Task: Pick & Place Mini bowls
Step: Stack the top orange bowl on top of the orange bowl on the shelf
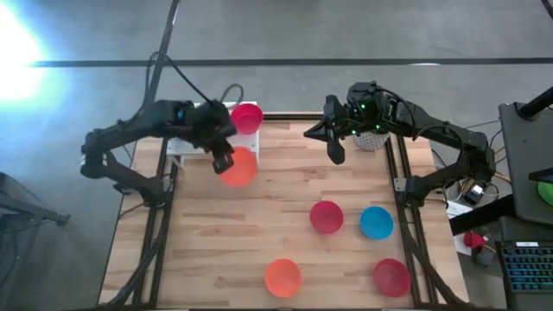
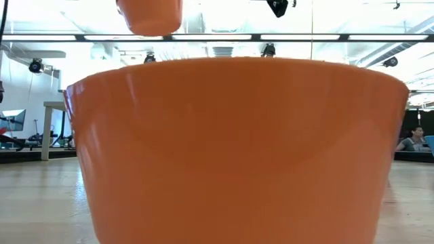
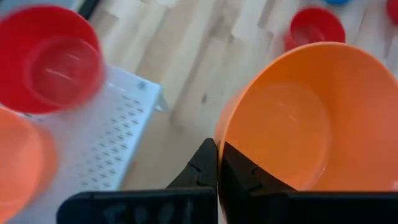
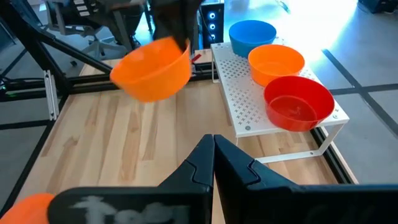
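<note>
My left gripper (image 1: 223, 160) is shut on an orange mini bowl (image 1: 239, 168), which hangs above the table's far left part, beside a white perforated rack (image 4: 261, 106). On the rack stand a blue bowl (image 4: 252, 34), an orange bowl (image 4: 277, 62) and a red bowl (image 4: 298, 102), each on its base. A red bowl (image 1: 327, 216), a blue bowl (image 1: 376, 222), an orange bowl (image 1: 282, 276) and another red bowl (image 1: 391, 276) stand on the table. My right gripper (image 1: 335, 147) hovers shut and holds nothing, over the far right part. My left gripper holds the orange bowl by its rim (image 3: 219, 129), with one finger (image 3: 249, 177) inside the bowl and the other outside. The fingers come slanting down from above. The bowl is lifted clear of the table, its mouth up and a little tilted (image 4: 152, 68).
A white pot (image 1: 371, 138) stands at the far right edge, under my right arm. The low view is filled by the near orange bowl (image 2: 237, 149). Bare wood lies between the rack and the bowls in the near right part.
</note>
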`<action>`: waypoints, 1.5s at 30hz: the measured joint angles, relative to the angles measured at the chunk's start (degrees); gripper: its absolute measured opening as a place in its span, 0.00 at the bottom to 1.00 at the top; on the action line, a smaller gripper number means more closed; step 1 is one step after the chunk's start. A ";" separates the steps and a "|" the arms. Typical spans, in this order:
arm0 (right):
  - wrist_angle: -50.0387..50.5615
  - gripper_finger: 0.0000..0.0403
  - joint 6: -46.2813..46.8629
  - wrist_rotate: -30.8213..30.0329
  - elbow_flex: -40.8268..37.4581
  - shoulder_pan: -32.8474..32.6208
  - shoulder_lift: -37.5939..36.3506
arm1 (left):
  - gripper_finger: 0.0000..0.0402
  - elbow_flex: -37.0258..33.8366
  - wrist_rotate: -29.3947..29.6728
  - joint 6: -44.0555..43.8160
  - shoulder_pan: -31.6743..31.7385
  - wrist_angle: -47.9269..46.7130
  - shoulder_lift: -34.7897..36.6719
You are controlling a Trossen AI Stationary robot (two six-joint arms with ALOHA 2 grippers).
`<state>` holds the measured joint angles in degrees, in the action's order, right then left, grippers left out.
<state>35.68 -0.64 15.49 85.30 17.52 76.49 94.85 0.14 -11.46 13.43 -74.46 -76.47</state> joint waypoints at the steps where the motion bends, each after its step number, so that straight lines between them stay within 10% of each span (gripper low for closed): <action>1: 0.00 0.02 0.02 0.00 0.00 0.00 0.00 | 0.00 0.86 0.00 0.51 0.77 -0.12 0.13; 31: -0.09 0.02 0.18 -0.02 0.00 0.00 0.00 | 0.00 6.67 10.38 6.14 35.59 -4.17 -0.99; 45: -0.50 0.02 0.18 -0.02 -0.02 0.00 0.00 | 0.00 0.47 10.40 8.59 37.40 -2.32 -4.40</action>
<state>35.18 -0.47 15.46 85.28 17.52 76.49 95.32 10.55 -2.87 50.83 -76.78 -80.86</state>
